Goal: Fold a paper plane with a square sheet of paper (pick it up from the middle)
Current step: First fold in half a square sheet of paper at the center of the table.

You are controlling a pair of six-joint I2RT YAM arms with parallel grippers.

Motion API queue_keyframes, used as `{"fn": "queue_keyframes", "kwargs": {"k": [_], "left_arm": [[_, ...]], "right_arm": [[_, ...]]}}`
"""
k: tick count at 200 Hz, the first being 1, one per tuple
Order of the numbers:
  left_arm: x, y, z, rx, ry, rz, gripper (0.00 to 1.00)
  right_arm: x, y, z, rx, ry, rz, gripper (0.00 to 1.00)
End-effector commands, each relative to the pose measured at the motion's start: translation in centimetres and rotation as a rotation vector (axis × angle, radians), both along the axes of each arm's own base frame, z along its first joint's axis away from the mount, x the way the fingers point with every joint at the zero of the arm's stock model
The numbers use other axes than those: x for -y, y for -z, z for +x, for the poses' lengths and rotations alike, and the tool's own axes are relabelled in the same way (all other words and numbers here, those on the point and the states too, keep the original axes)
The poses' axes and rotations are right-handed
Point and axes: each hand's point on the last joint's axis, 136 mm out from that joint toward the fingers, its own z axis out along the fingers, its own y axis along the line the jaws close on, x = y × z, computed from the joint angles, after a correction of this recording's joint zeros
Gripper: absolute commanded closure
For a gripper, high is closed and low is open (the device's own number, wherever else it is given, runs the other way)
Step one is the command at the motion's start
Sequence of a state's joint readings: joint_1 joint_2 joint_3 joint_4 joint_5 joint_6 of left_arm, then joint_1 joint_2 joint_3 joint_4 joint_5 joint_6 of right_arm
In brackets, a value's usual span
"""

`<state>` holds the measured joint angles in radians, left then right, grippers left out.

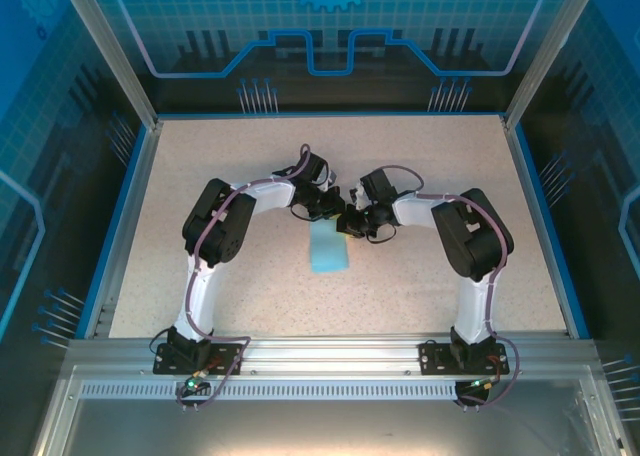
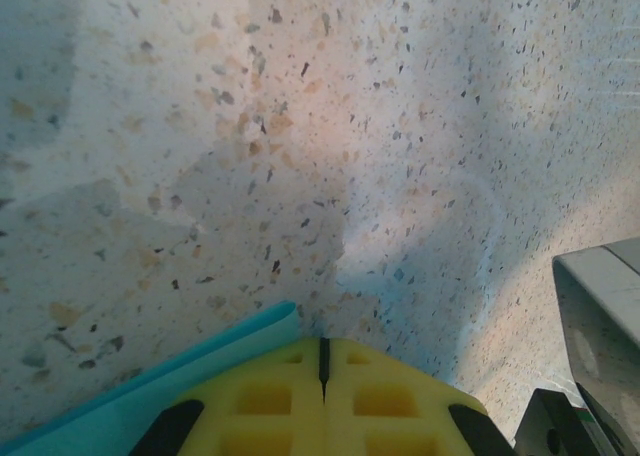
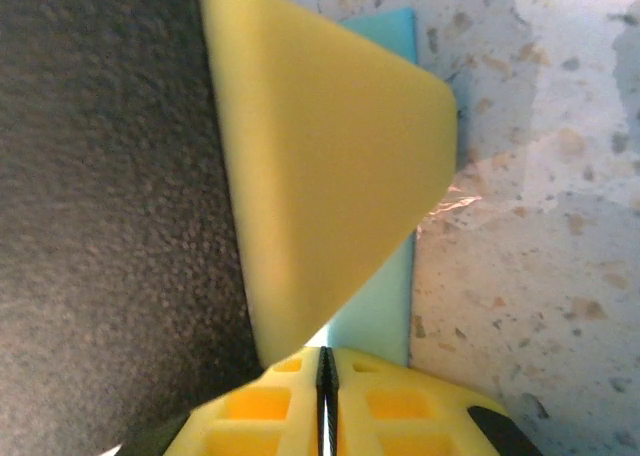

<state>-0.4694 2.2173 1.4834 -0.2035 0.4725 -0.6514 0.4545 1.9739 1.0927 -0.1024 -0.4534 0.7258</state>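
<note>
The left claw point(image 2: 323, 348) and the right claw point(image 3: 325, 361) are meeting tip to tip at the centre of the speckled bench point(image 1: 270, 296), each clenching closed. The pale blue sheet of paper point(image 1: 330, 251) is lying flat just below them in the overhead frame, its upper edge reaching their tips; whether either is pinching it cannot be told.

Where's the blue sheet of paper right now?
In the top view, the square sheet of paper lies near the table's centre, its far edge right where the left gripper and right gripper meet.
</note>
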Motion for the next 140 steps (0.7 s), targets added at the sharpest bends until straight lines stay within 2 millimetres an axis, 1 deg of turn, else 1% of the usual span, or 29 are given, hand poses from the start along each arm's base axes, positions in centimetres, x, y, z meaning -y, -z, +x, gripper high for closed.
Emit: {"fn": "queue_keyframes", "kwargs": {"k": [1,11,30,62,85,95,100,102,107,140], "left_arm": [[-0.8,3.6,-1.7,-0.068,0.012,0.058,0.94],[-0.9,3.5,-1.5,-0.065,0.007,0.061,0.94],[-1.2,3.6,-1.3,-0.064,-0.003,0.066,0.95],[-1.8,3.7,-1.0,-0.064,-0.012,0.069,0.95],[-2.2,4.1,-1.1,-0.069,-0.017,0.075,0.95],[-2.4,4.3,-1.1,-0.071,-0.018,0.078,0.95],[-2.4,4.3,-1.1,-0.073,-0.02,0.078,0.95],[-2.4,4.4,-1.1,-0.074,-0.02,0.079,0.95],[-2.5,4.5,-1.2,-0.076,-0.02,0.08,0.95],[-2.6,4.6,-1.1,-0.077,-0.021,0.079,0.95]], "right_arm": [[0.5,1.5,-0.1,-0.032,0.011,-0.009,0.88],[0.6,1.6,-0.6,-0.042,0.001,-0.01,0.88],[0.7,1.6,-2.1,-0.072,-0.034,-0.015,0.88],[0.7,1.5,-5.7,-0.125,-0.095,-0.021,0.88],[1.0,1.9,-8.4,-0.171,-0.105,-0.028,0.88],[1.1,2.1,-9.3,-0.182,-0.108,-0.027,0.88],[1.0,1.9,-9.3,-0.178,-0.107,-0.023,0.87],[1.3,2.3,-10.1,-0.194,-0.107,-0.032,0.87],[1.4,2.5,-10.7,-0.206,-0.108,-0.036,0.87],[1.5,2.6,-13.4,-0.233,-0.119,-0.047,0.87]]}}
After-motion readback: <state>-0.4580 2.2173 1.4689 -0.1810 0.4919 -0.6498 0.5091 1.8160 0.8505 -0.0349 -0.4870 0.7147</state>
